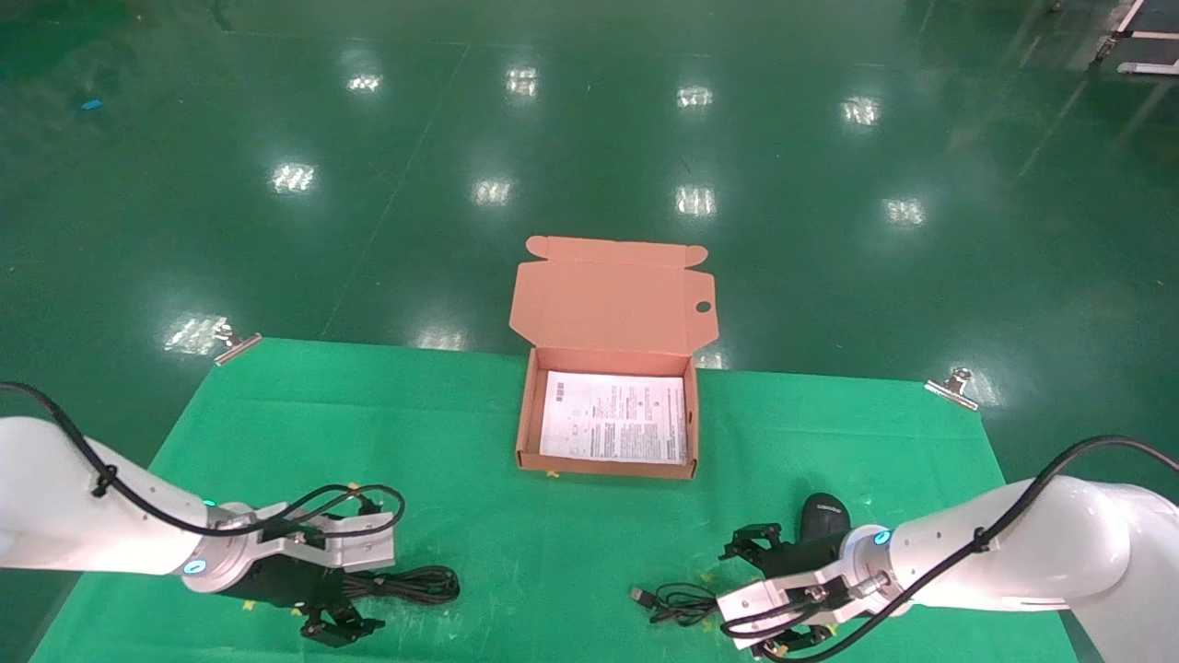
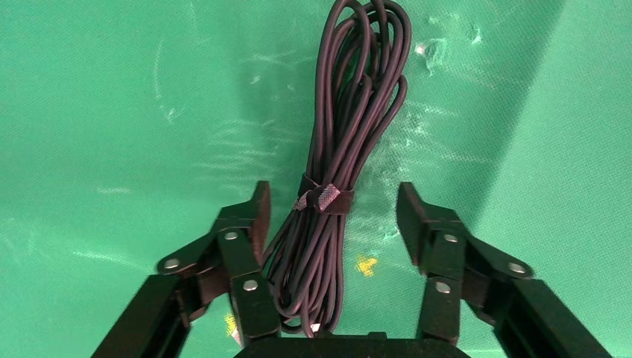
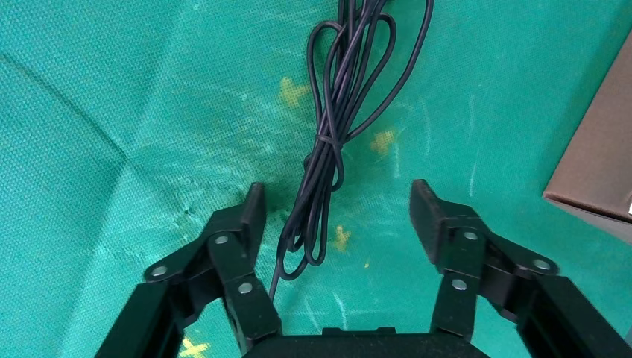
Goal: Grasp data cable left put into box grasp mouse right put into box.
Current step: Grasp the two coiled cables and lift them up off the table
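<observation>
A glossy green floor with ceiling-light reflections stretched behind a tabletop point(image 1: 276, 414) covered in green cloth, the cloth clamped by a metal clip point(image 1: 236, 346) at its far left corner and another clip point(image 1: 954, 387) at its far right. At the middle of the far edge sat the box point(image 1: 527, 414), salmon-orange cardboard, its tabbed lid thrown back with a small round hole near one corner, and a printed paper sheet point(image 1: 613, 417) lay flat inside it. Near the front left, the left pincer point(image 1: 339, 626) hung low over the data cable point(image 2: 335, 149), a long looped black bundle cinched by a small strap point(image 2: 326, 198); its jaws stood wide, one finger on each side of the bundle, the pads not pressing on it in the left wrist view. Near the front right, the right pincer point(image 1: 757, 599) hovered with jaws equally wide above the mouse's thin cord point(image 3: 328, 142), which lay coiled on the cloth and ended in a small USB plug point(image 1: 637, 597). The mouse point(image 1: 822, 517) itself, black and oval, rested just beyond the right wrist, partly hidden by it, between that arm and the box.
</observation>
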Controlling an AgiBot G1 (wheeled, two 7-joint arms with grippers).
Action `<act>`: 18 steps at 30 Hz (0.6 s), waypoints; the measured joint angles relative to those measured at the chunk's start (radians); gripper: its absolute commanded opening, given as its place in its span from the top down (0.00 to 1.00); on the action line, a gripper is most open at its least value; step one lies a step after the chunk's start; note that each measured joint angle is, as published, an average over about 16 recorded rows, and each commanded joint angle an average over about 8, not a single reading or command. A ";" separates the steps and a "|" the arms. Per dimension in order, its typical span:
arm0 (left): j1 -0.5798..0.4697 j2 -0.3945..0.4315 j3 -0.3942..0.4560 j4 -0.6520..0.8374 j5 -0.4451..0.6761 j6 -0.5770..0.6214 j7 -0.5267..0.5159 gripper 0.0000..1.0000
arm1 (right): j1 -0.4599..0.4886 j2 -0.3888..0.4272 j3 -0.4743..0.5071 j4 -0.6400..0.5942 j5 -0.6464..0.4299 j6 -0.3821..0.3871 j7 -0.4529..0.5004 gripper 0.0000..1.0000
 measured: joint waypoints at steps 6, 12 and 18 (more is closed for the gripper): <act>0.000 -0.001 0.000 -0.003 0.000 0.002 -0.001 1.00 | 0.000 0.001 0.000 0.003 0.000 -0.001 0.001 1.00; -0.001 -0.001 0.000 -0.005 0.000 0.003 -0.001 1.00 | -0.001 0.002 0.000 0.005 0.000 -0.002 0.001 1.00; -0.001 -0.001 0.001 -0.006 0.000 0.004 -0.001 1.00 | -0.001 0.002 0.000 0.006 0.000 -0.003 0.001 1.00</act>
